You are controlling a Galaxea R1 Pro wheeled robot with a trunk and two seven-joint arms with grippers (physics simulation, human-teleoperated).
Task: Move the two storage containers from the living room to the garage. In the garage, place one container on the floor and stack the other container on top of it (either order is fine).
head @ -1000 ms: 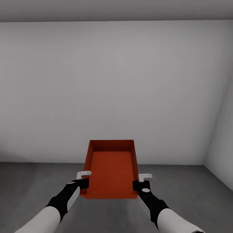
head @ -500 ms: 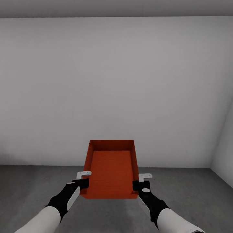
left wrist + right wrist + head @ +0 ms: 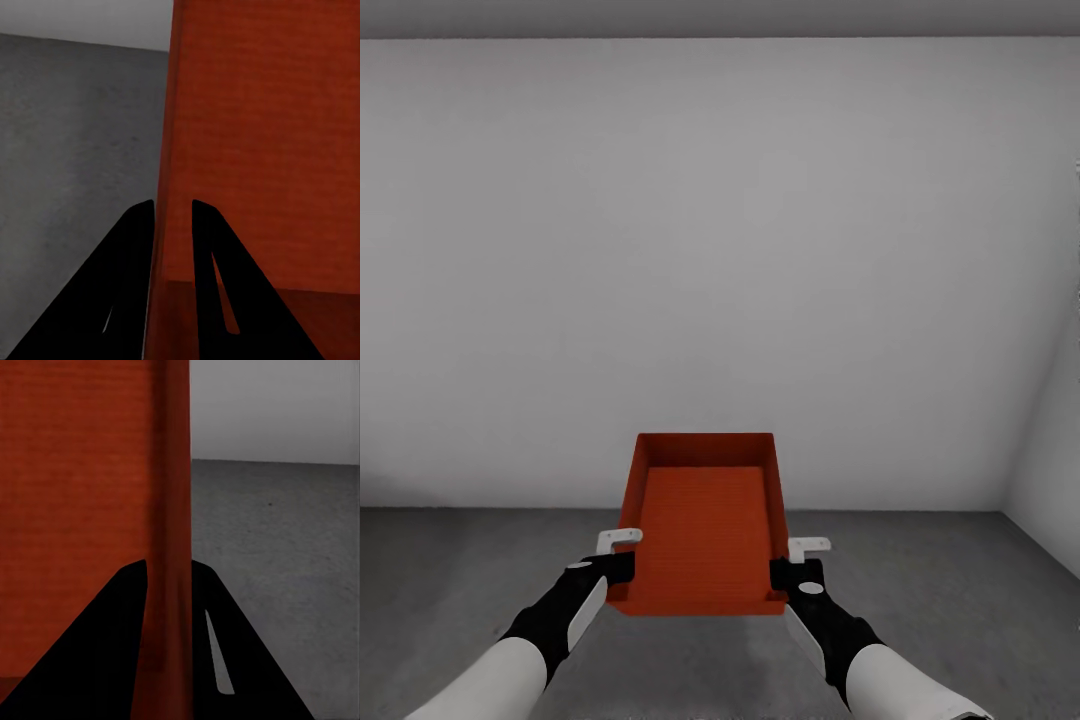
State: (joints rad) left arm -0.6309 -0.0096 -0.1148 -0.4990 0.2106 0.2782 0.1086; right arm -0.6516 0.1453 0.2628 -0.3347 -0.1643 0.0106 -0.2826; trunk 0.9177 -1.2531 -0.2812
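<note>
The left gripper (image 3: 618, 567) pinches the left wall of the storage container (image 3: 705, 525), a lidless red-orange rectangular bin with plain straight walls and a finely ribbed bottom, held level above the dark grey concrete floor (image 3: 450, 570) before the pale wall (image 3: 710, 250). The right gripper (image 3: 792, 572) pinches the container's right wall.

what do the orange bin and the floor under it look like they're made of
The orange bin looks like matte moulded plastic: one even red-orange colour, thin straight walls, a finely ribbed bottom and no shine. The floor looks like smooth bare concrete, dark grey with faint mottling and no seams. Both are rendered, so this is only how they look.
</note>
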